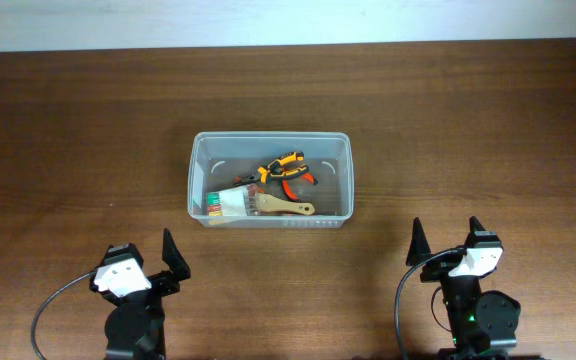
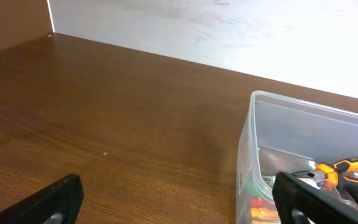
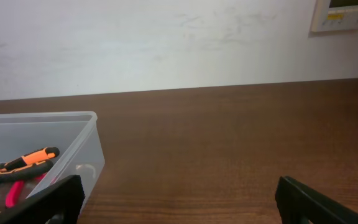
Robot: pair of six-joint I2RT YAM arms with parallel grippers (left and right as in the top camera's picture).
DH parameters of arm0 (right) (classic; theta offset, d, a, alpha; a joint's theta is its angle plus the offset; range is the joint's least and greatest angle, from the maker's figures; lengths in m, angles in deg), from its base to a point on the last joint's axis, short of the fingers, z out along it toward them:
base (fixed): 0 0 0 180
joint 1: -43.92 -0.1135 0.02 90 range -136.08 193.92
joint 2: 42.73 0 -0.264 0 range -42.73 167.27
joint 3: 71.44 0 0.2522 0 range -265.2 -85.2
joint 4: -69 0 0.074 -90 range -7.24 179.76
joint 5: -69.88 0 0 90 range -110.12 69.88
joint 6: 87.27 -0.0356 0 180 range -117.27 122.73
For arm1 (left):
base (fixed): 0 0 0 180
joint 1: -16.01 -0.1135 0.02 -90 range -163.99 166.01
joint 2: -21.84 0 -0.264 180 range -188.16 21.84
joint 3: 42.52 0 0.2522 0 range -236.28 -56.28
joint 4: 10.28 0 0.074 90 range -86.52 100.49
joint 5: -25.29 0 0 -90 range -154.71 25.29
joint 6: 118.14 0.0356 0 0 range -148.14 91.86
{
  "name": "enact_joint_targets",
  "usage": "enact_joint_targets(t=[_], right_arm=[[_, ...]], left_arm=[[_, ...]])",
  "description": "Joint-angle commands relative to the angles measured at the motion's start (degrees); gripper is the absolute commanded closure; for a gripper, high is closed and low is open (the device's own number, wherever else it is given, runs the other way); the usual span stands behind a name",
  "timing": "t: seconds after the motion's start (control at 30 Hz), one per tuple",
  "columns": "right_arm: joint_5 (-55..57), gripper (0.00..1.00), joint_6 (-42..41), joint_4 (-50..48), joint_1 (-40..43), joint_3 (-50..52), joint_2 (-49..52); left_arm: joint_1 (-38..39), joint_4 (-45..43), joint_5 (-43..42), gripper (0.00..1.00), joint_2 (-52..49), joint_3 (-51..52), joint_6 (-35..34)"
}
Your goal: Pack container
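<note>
Where you look down from overhead, the table is dark brown wood grain with a white wall along its far edge; item one, the container, a clear tub with rounded corners and a rim, sits upright near the middle of the table, long side facing the arms, well apart from both; contents, all lying on its floor from the near left corner to right of the middle: orange-and-black pliers near the middle, a red-handled tool just beside and partly under them, a wooden-handled tool with a pale wide head lying along the near wall, handle pointing right, and small coloured bits by the near left corner, too small for you to identify; item two, the left claw, at the near left edge, its dark fingers spread wide with only bare table between them; item three, the right claw, at the near right edge, likewise spread wide, the container's right end showing at the left of its wrist view.
</note>
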Motion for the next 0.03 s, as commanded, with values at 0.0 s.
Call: enact_joint_targets(t=[0.0], right_arm=[[0.7,0.01,-0.31,0.42,0.42,0.26,-0.42]], left_arm=[[0.17,0.09,0.2,0.01,0.26,0.17,0.5]])
